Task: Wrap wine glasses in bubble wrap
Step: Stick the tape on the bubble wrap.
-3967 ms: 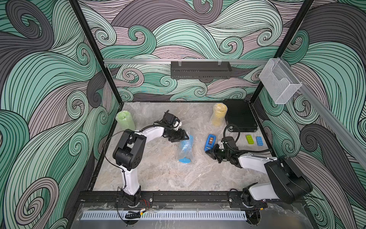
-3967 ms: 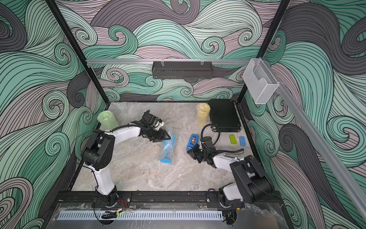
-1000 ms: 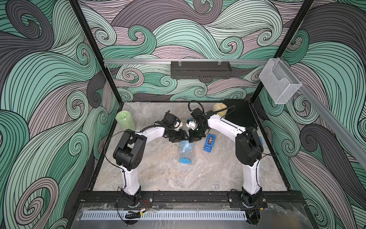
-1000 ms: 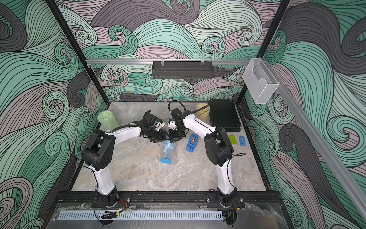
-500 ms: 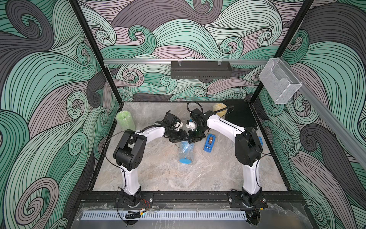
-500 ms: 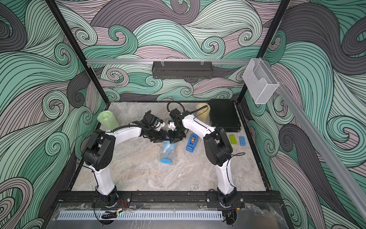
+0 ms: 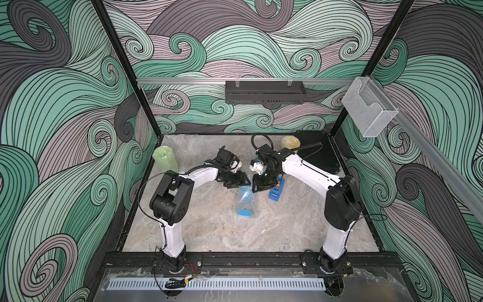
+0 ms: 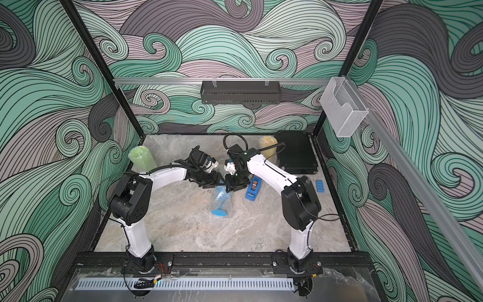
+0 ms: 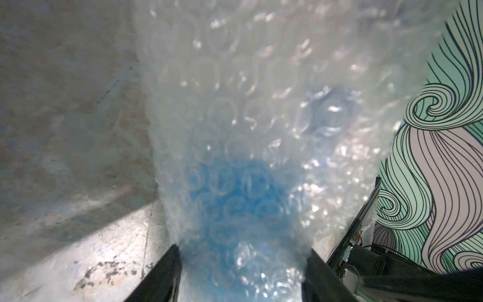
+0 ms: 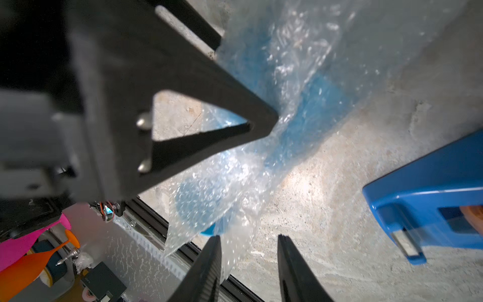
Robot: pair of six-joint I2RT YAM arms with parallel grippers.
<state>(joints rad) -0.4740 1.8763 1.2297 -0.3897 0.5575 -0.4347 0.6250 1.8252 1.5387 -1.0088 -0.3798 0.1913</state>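
While the bubble-wrapped blue goblet (image 7: 245, 212) is clamped by the left gripper (image 9: 243, 249), the right gripper (image 10: 248, 237) is held part-open and empty at its one o'clock.

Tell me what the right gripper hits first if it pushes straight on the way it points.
Likely the loose bubble wrap edge around the blue goblet, just ahead of the right gripper; behind it, the table. Depth is unclear.

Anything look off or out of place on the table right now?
One thing: the blue goblet lies on its side, unlike the green goblet and yellow goblet, wrapped and upright at the back. Its bubble wrap looks loose at the foot end, the foot seemingly exposed. The left gripper clamps the bowl end.
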